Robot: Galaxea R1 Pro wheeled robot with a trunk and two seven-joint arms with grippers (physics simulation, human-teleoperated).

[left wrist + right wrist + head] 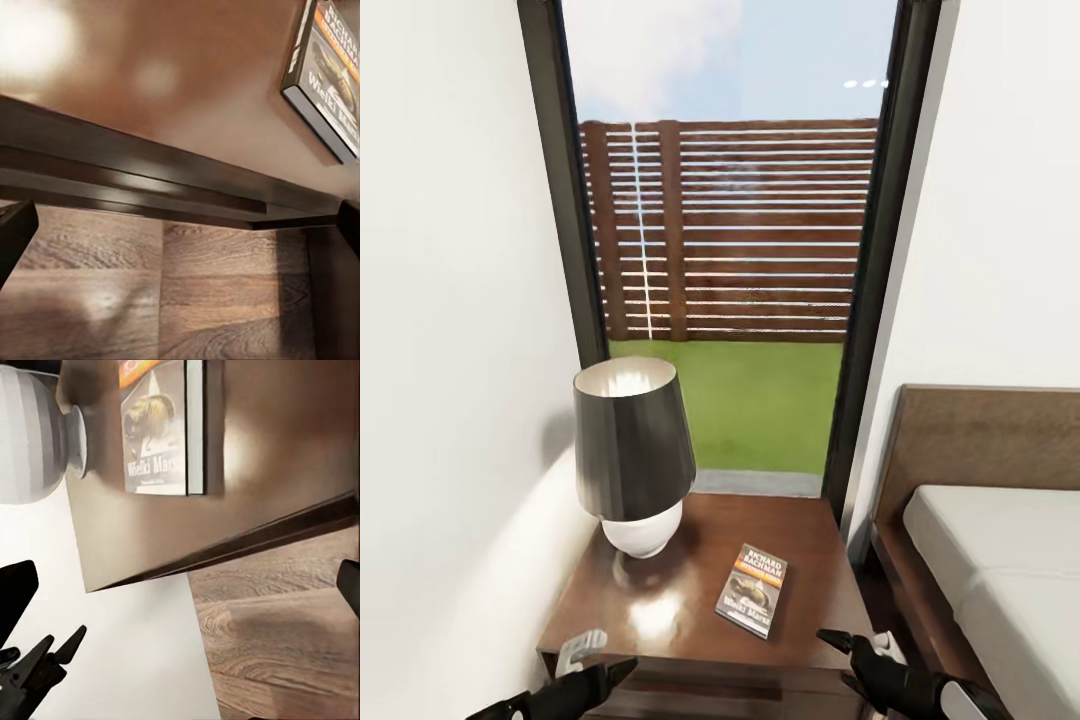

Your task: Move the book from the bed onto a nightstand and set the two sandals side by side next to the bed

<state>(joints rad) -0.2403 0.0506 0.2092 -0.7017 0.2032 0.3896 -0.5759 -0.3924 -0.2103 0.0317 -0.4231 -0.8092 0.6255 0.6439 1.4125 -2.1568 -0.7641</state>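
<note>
One job done: book [752, 590] lies flat on the nightstand [660, 600]. Both hands, left [595, 672] and right [852, 648], open and empty; back away gently, find sandals.

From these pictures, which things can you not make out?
- Book: head view, small lettering too small; both wrist views, cover cut by the frame edge.
- Bed: head view, cut off by the right edge.
- Lamp: right wrist view, base cut by the frame edge.
- Right gripper: head view, cut by the bottom edge.
</note>
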